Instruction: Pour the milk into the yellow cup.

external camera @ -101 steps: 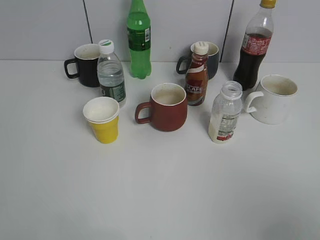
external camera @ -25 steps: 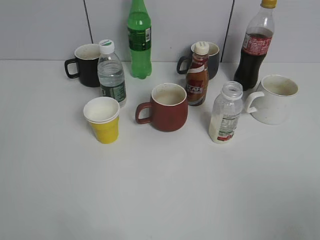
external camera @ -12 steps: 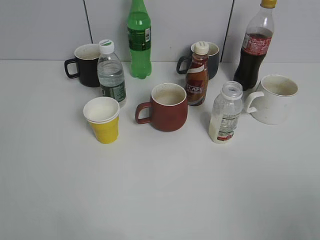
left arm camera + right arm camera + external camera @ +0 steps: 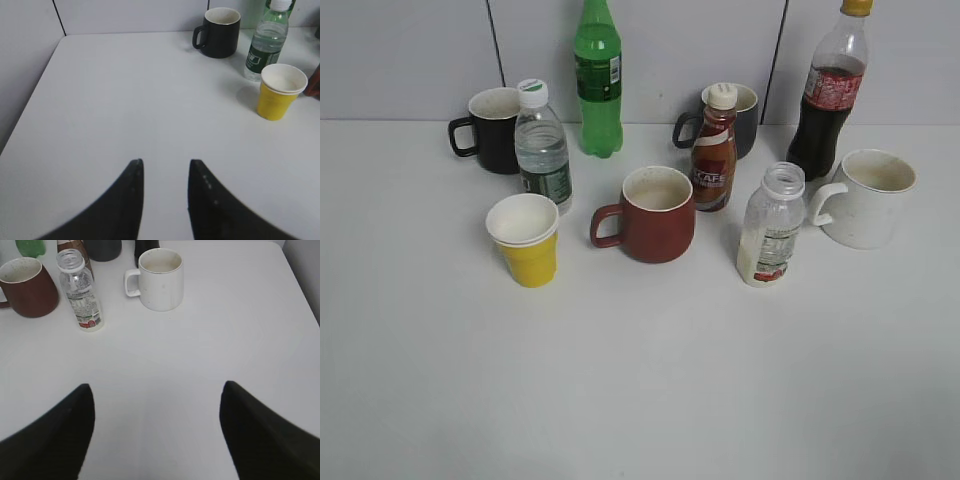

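The milk bottle [image 4: 771, 232] stands upright and uncapped right of centre, a little white liquid at its base; it also shows in the right wrist view [image 4: 82, 295]. The yellow cup [image 4: 528, 243] stands upright at the left; it also shows in the left wrist view [image 4: 279, 93]. My left gripper [image 4: 165, 165] is part shut and empty over bare table, well left and short of the cup. My right gripper [image 4: 156, 387] is wide open and empty, short of the milk bottle. Neither gripper shows in the exterior view.
A dark red mug [image 4: 654, 214] stands between cup and milk. A water bottle [image 4: 542, 147], black mug [image 4: 490, 129], green bottle [image 4: 597, 80], brown coffee bottle [image 4: 714, 152], dark mug [image 4: 740, 118], cola bottle [image 4: 828, 95] and white mug [image 4: 868, 197] stand behind and beside.
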`<state>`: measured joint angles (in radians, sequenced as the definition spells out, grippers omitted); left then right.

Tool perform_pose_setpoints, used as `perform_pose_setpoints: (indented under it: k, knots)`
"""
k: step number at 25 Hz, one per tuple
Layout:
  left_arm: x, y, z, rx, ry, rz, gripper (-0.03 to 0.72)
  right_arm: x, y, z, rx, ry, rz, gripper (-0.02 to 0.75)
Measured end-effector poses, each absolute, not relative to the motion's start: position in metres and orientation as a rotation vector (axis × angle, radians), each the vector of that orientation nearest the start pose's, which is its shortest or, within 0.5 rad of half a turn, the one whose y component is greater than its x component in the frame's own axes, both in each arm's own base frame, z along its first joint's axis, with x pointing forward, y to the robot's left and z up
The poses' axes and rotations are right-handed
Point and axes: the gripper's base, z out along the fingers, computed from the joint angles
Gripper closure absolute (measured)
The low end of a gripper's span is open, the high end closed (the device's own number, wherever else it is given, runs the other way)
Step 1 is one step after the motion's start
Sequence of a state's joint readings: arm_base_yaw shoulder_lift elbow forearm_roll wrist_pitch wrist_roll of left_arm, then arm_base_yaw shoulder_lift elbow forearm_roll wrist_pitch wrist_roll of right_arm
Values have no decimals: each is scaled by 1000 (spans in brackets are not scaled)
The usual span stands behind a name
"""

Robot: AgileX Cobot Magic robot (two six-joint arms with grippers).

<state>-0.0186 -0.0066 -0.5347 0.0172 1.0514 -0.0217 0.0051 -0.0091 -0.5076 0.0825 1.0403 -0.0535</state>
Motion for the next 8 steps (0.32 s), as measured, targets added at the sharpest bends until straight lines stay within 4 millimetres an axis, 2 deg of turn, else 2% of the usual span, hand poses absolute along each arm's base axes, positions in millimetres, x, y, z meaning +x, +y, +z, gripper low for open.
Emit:
perform_pose_setpoints:
  k: [8]
  knots:
    - [-10,2,288,-4,1994,-6,452,-7,6,281,-62,2004,67,153]
